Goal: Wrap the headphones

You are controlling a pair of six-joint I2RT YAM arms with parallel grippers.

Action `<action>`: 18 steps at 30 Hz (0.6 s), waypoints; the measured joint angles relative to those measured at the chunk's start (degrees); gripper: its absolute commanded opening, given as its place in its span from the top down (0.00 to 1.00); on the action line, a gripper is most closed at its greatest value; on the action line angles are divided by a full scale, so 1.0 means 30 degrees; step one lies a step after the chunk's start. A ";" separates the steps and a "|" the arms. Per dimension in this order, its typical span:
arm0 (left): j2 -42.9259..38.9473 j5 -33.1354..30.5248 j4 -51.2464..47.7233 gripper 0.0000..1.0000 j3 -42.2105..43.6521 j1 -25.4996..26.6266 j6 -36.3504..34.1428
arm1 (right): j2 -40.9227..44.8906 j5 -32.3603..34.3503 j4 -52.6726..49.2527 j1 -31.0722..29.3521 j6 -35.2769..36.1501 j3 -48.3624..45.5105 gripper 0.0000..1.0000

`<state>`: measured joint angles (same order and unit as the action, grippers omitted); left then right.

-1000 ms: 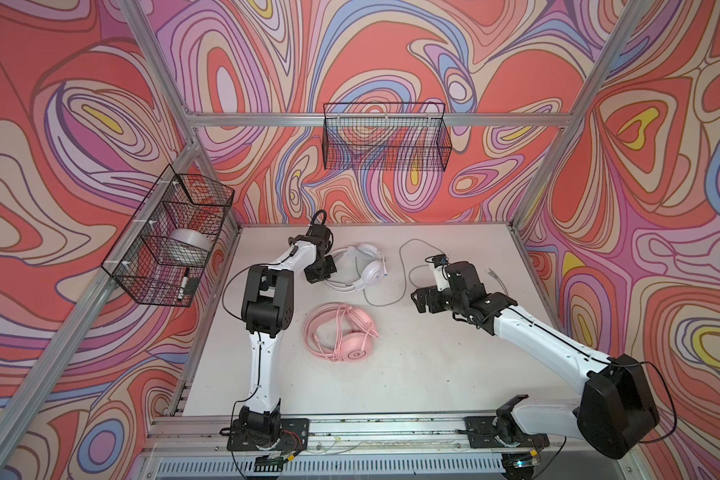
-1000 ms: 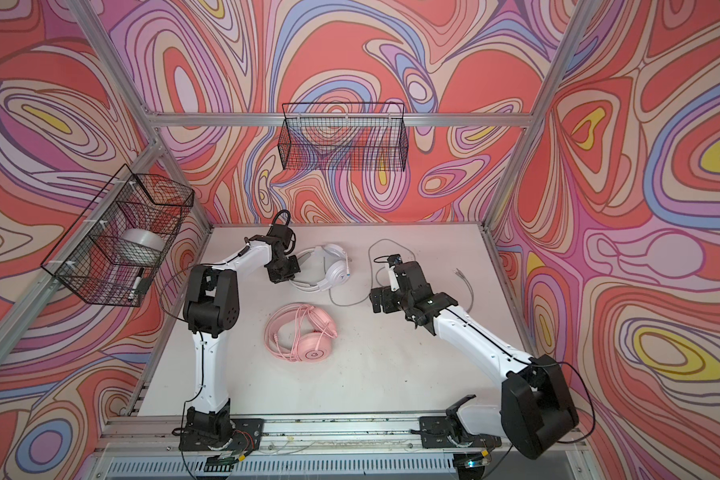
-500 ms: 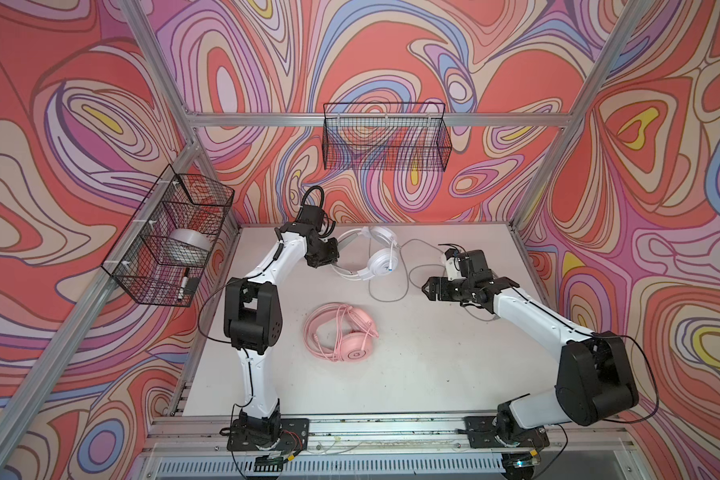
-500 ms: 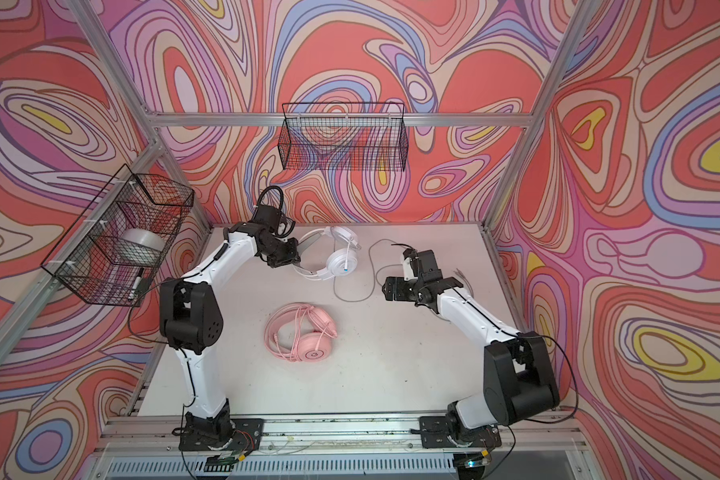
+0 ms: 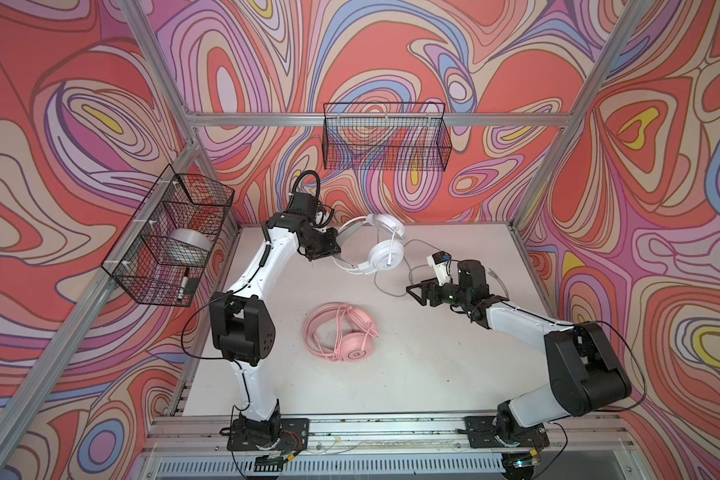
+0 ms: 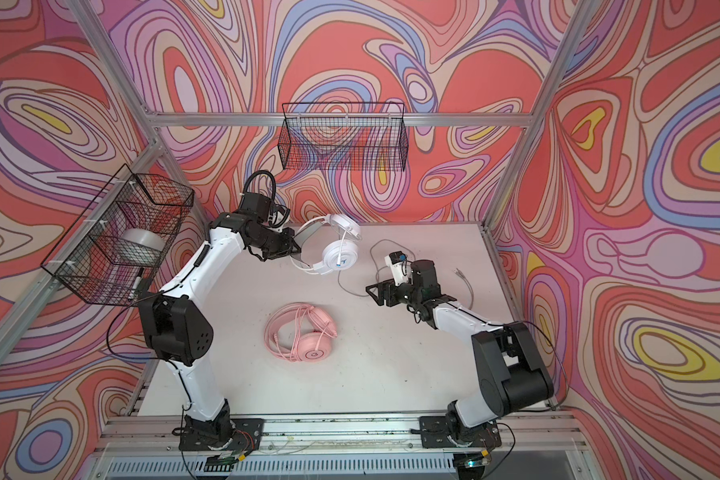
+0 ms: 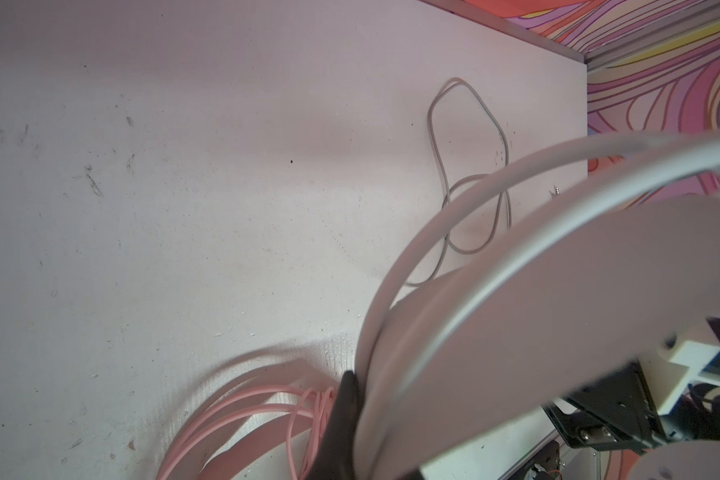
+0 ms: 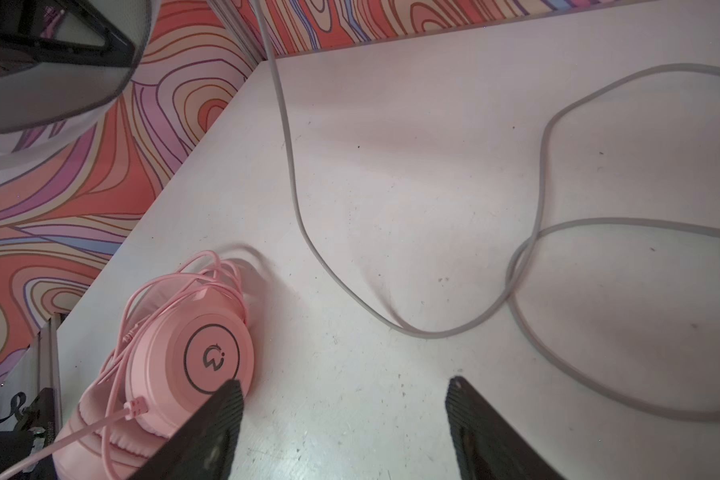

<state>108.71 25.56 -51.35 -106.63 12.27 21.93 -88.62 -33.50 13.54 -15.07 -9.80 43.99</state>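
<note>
White headset (image 5: 385,257) gripped by its band in the left hand (image 5: 336,254), above the table (image 5: 433,365) at upper centre, right hand (image 5: 417,294) open beside grey cable (image 8: 425,333), pink headset (image 5: 355,352) lying at centre.

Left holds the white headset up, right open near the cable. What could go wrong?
The left gripper pinches only the headband of the white headphones; they may swing or slip.
The grey cable crosses itself on the table; the open right gripper might catch two strands.
The pink headphones lie close; a sweep could nudge them.
</note>
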 measured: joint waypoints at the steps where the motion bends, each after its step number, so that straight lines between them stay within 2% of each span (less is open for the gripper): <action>1: -0.0051 0.0015 -0.0073 1.00 0.0007 0.0000 0.0044 | -0.0415 -0.0299 0.0685 0.0000 -0.0051 0.0015 0.21; 11: -0.1107 0.0022 -0.0335 1.00 0.0750 0.0000 0.0204 | -0.4881 -0.1457 0.4903 -0.1428 -0.0787 0.2280 0.22; 18: -0.1122 -0.0007 -0.0393 1.00 0.1078 0.0000 0.0328 | -0.7504 -0.1494 0.5639 -0.2565 -0.1107 0.4007 0.26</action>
<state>105.34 25.54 -52.53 -103.39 12.27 22.92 -111.13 -37.98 30.46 -22.76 -13.13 56.01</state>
